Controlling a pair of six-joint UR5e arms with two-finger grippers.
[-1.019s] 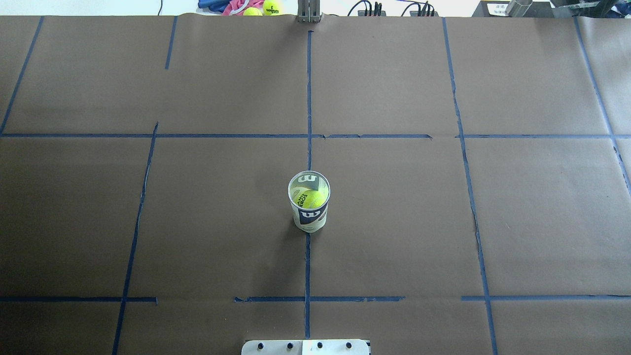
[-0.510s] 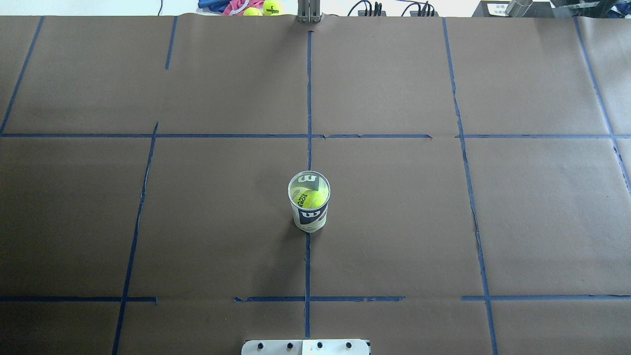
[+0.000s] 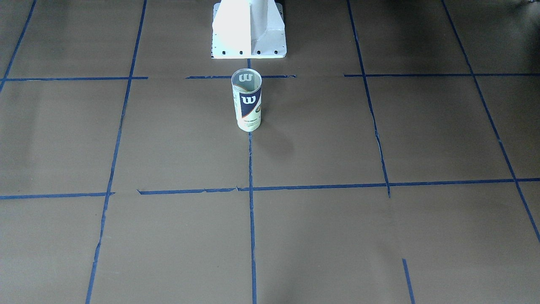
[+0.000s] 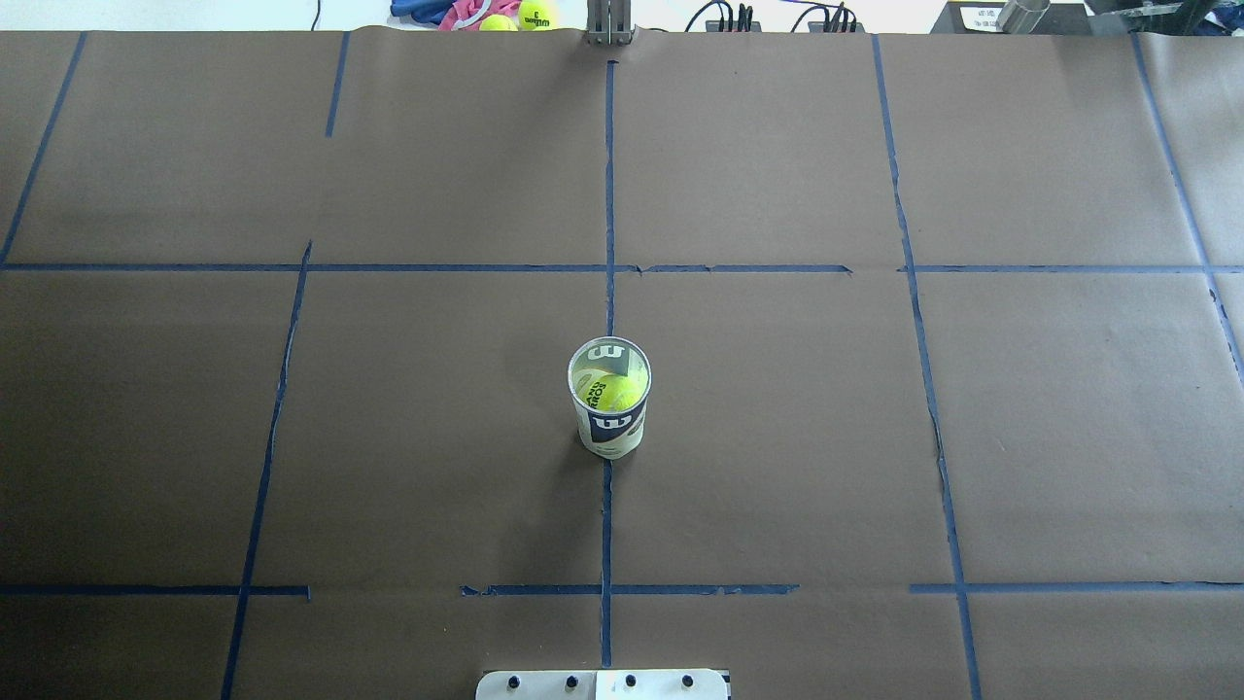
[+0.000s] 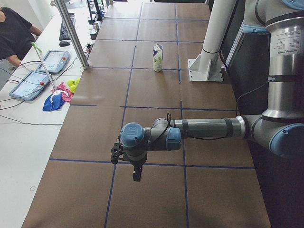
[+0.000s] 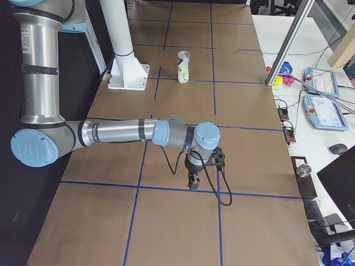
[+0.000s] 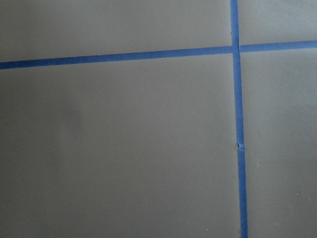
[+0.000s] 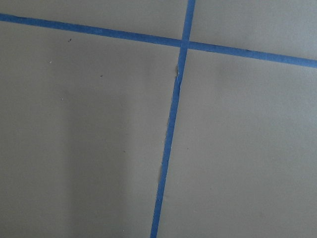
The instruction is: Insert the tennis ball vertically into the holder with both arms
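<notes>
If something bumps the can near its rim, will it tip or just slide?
It probably tips: the holder stands upright, tall and narrow on a small base. The tennis ball sitting low inside likely steadies it a little. Its clear plastic wall may flex under a hard squeeze, and once down it would likely roll.

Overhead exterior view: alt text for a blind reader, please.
A clear tennis ball can stands upright at the centre of a brown-papered table marked with blue tape lines, a yellow-green tennis ball inside it. No robot arm is in this view; two spare balls lie past the far edge.
</notes>
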